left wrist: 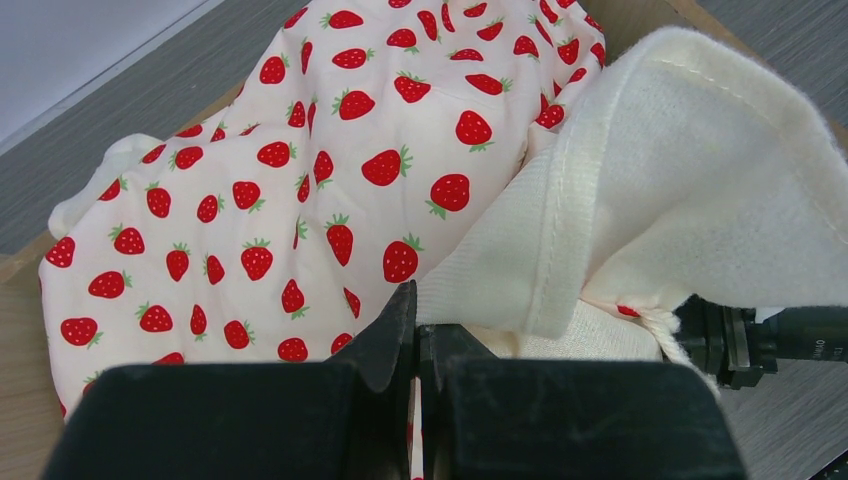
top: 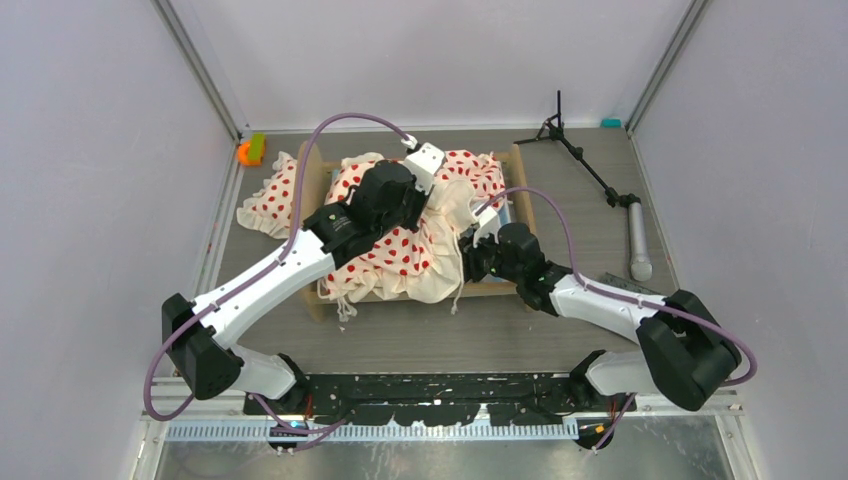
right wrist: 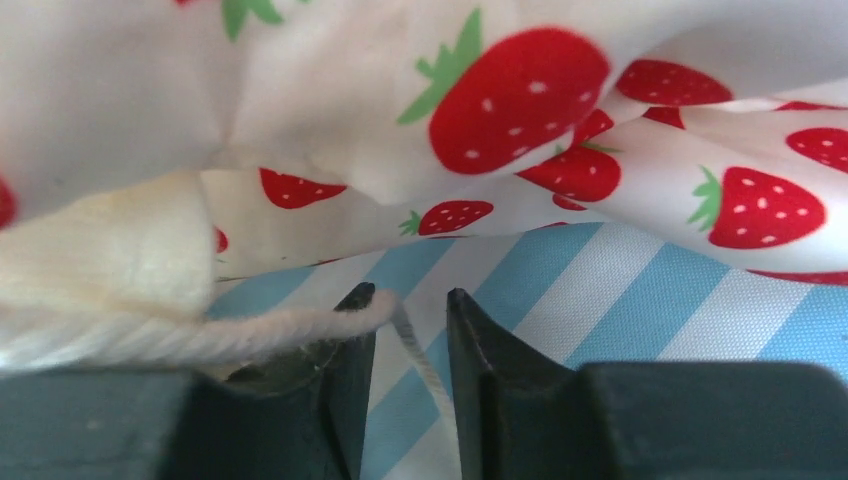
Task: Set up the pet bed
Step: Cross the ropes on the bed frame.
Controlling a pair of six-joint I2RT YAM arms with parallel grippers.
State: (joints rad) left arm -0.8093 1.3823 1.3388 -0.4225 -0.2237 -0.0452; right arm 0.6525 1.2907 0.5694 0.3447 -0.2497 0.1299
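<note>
Pet bed (top: 490, 288), one small light-wood frame w/ rounded end boards, sits mid-table, long side toward the two arm bases. It is almost buried under its one cream, strawberry-print ruffled bedding (top: 400, 255). The cover is heaped across the frame. One separate ruffled pillow lies beside the left end board on the grey wood-grain table (top: 420, 340). A flap is turned back near ctr, showing the plain cream fleece reverse (left wrist: 700, 150). One blue-and-white striped mattress (right wrist: 620, 300) shows beneath the raised cloth edge at right.

Two white-and-black arms reach in, one from each side. The left gripper (left wrist: 415, 330) hangs over the heap's middle, fingers (left wrist: 390, 340) pressed together at the fold where print meets fleece. Whether any cloth is pinched btwn them can't be told. The right gripper (right wrist: 410, 300) is low at the bed's right front, nose under the cloth edge just above the mattress, jaws a narrow gap apart. One cream cord (right wrist: 250, 335) lies across one fingertip (right wrist: 355, 310), and one thin strand trails down thru the gap, not clamped.

Elsewhere: one black tripod stand (top: 580, 160) w/ a long arm ending in a grey cylinder rests at back right, well apart from the bed. One small orange-and-green item (top: 250, 150) sits in the back-left corner, one teal item (top: 611, 122) at the back-right wall. Two purple cables (top: 350, 122) loop, one per arm.
</note>
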